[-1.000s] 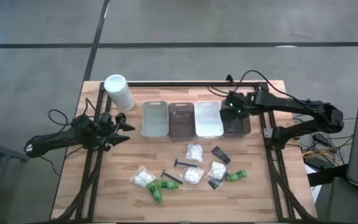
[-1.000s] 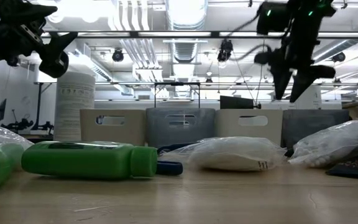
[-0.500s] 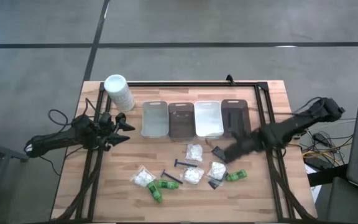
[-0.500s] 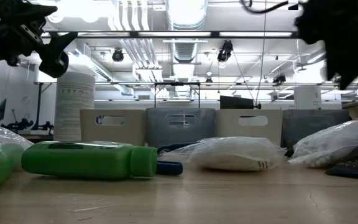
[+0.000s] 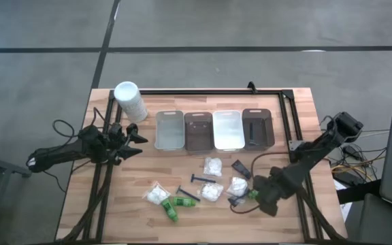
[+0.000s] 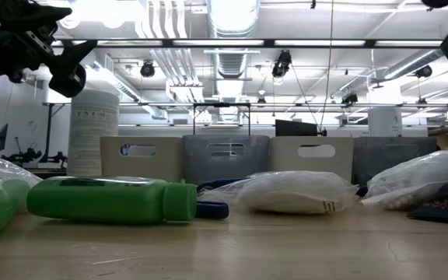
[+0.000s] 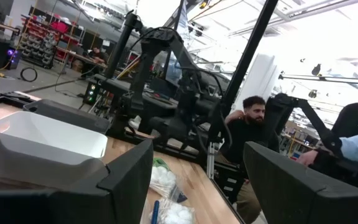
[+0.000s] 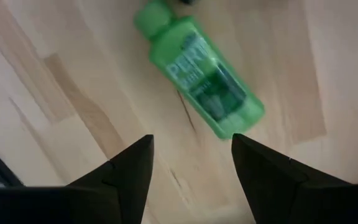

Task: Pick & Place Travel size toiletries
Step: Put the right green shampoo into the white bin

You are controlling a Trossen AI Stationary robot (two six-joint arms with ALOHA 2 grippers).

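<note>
The toiletries lie scattered on the near half of the table: clear packets of white puffs (image 5: pixel 213 165), green bottles (image 5: pixel 175 204), thin dark sticks (image 5: pixel 199 179) and a flat black piece (image 5: pixel 241 167). My right gripper (image 5: pixel 260 196) hovers open just above a green bottle (image 8: pixel 201 74) lying on its side near the table's right. The bottle lies ahead of the fingertips, and most of it (image 5: pixel 252 193) is hidden under the gripper in the high view. My left gripper (image 5: pixel 138 139) waits open over the table's left side. In the low view a green bottle (image 6: pixel 111 200) and packets (image 6: pixel 286 190) lie in front.
Several trays stand in a row across the table's middle: grey (image 5: pixel 169 129), brown (image 5: pixel 198 131), light grey (image 5: pixel 228 129) and dark brown (image 5: pixel 257 127). A tall white container (image 5: pixel 129 100) stands at the far left corner. People (image 7: pixel 250 124) are in the room beyond the table.
My right gripper has swung from above the dark brown tray toward the table's near edge and come down over the green bottle at the right. It has left the low view. The toiletries have stayed where they were.
</note>
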